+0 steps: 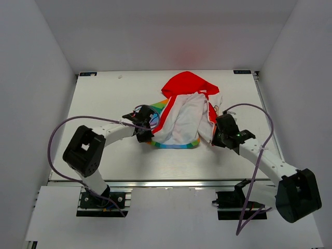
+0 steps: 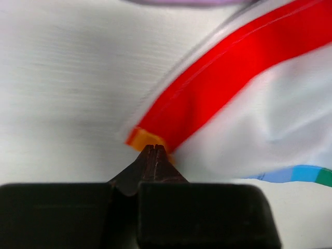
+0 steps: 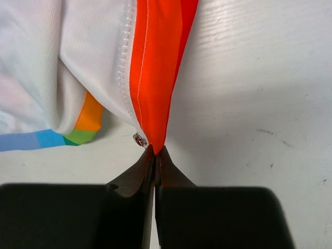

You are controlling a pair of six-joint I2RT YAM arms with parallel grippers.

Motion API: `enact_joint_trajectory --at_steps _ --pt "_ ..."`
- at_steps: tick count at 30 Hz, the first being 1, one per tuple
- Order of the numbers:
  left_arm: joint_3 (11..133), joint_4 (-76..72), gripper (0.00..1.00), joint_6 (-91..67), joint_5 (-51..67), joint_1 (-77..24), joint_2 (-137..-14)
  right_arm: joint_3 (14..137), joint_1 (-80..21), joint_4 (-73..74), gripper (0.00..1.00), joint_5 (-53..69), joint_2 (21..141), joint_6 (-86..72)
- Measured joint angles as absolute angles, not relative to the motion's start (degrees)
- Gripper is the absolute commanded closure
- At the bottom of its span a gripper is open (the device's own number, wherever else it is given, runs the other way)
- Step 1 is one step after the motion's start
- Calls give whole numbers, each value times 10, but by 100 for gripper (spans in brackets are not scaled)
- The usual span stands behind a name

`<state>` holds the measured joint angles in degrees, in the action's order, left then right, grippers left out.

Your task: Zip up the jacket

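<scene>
jacket (image 1: 184,116) lies mid-table (image 1: 104,104), bunched and rumpled, white lining up, red hood (image 1: 188,83) at the far side, striped hem toward the arms.

left gripper (image 2: 154,150): fingers pressed together, nipping the bottom corner of the left red front edge, at its orange tip.

right gripper (image 3: 154,151): fingers pressed together on the bottom tip of the right red front edge. small metal piece (image 3: 138,139) just beside the tips, likely a zip part, too small to be sure.

progress: early. both front edges are held but well apart; nothing zipped, no slider seen.

left to do, by my reading: bring the edges together, seat the zip ends, pull the slider up.
</scene>
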<state>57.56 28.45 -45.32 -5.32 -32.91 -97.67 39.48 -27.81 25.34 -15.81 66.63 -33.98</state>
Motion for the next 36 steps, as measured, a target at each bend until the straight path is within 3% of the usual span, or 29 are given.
enact_joint_trajectory --at_steps 10,16,17,19,24,36 --pt "753 329 100 -378 -171 -354 -828 447 -245 318 100 -93 612 -304" --pt "755 329 100 -360 -174 -408 -777 566 -242 430 100 -168 564 -306" --pt "742 322 88 -360 -171 -408 -776 583 -240 436 100 -181 561 -306" --pt "695 312 82 -359 -144 -405 -783 592 -237 437 100 -196 554 -306" --pt "695 296 85 -352 -72 -409 -910 544 -214 443 100 -198 571 -306" --pt "1005 209 84 -308 27 -432 -1257 486 -88 472 100 -181 547 -289"
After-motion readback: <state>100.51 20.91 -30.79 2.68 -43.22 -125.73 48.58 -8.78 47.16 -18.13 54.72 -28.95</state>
